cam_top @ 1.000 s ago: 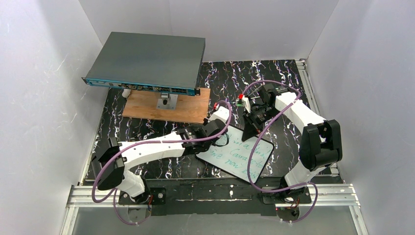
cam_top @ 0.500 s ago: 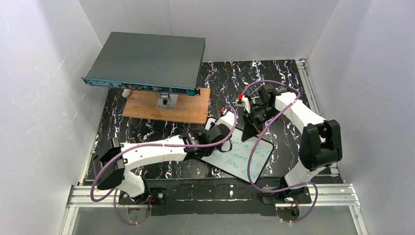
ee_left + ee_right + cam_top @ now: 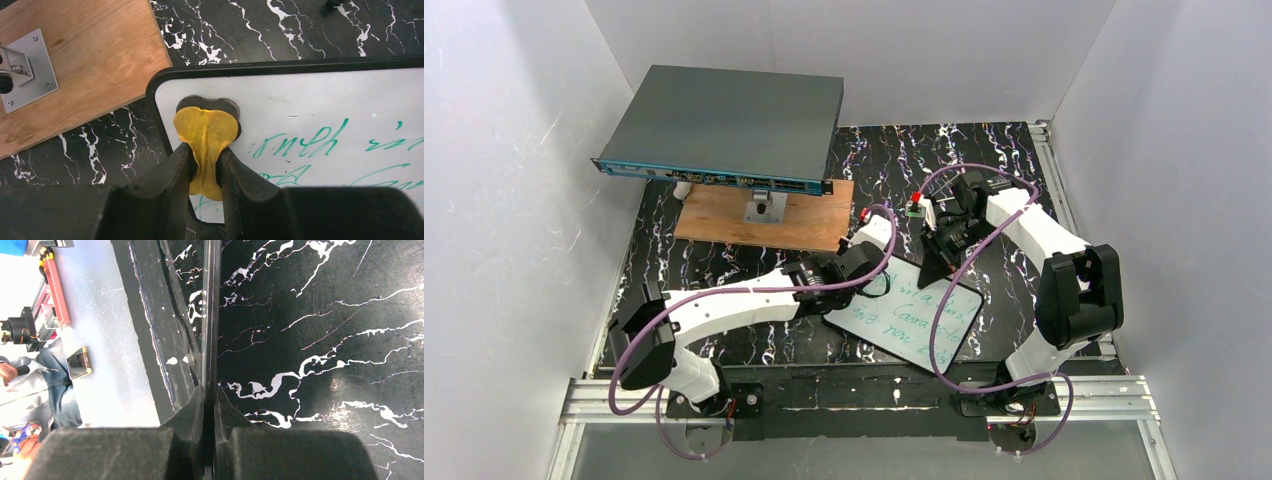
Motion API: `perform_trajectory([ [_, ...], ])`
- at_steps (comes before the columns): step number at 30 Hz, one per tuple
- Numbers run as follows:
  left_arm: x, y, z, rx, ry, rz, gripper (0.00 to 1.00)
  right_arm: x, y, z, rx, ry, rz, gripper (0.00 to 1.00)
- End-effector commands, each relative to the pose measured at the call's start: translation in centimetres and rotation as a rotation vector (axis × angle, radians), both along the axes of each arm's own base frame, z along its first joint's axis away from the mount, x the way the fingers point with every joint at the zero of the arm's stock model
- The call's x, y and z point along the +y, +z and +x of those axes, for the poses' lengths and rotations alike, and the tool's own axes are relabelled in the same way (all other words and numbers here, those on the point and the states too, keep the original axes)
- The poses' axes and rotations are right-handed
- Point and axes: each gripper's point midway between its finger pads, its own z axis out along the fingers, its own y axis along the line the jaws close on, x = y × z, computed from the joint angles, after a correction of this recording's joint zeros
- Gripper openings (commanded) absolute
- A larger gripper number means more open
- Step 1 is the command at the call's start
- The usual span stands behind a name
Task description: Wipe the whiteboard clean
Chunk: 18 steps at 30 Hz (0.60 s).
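The whiteboard lies tilted on the black marbled table, with green handwriting across it. In the left wrist view, my left gripper is shut on a yellow eraser. The eraser's dark pad presses on the whiteboard near its rounded corner, left of the green writing. In the top view the left gripper sits at the board's far left corner. My right gripper is shut on the board's far edge. The right wrist view shows that edge edge-on, pinched in the right gripper.
A large grey flat box with a blue front edge stands on a bracket fixed to a brown wooden plank at the back left. White walls enclose the table. Purple cables loop over both arms.
The left gripper slid right along the board's far edge with the eraser, then came back left to about where it started. The right arm kept still.
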Motion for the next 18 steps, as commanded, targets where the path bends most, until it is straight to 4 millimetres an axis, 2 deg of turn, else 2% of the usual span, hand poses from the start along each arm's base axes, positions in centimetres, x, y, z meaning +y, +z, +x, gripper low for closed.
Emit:
perform_trajectory([
  [1,-0.3,0.6,-0.9,0.016,-0.038,-0.040,0.00,0.7,0.5,0.5,-0.075,0.035,0.061,0.01],
  [7,-3.8,0.4,-3.0,0.034,-0.143,-0.061,0.00,0.7,0.5,0.5,-0.072,0.035,0.061,0.01],
  [10,-4.7,-0.2,-3.5,0.042,-0.156,-0.042,0.00,0.7,0.5,0.5,-0.073,0.036,0.063,0.01],
  [13,-3.6,-0.7,-2.8,0.017,-0.094,0.018,0.00,0.7,0.5,0.5,-0.073,0.036,0.062,0.01],
  [18,-0.1,-0.1,-0.4,-0.039,0.032,0.109,0.00,0.8,0.6,0.5,-0.073,0.037,0.067,0.01],
])
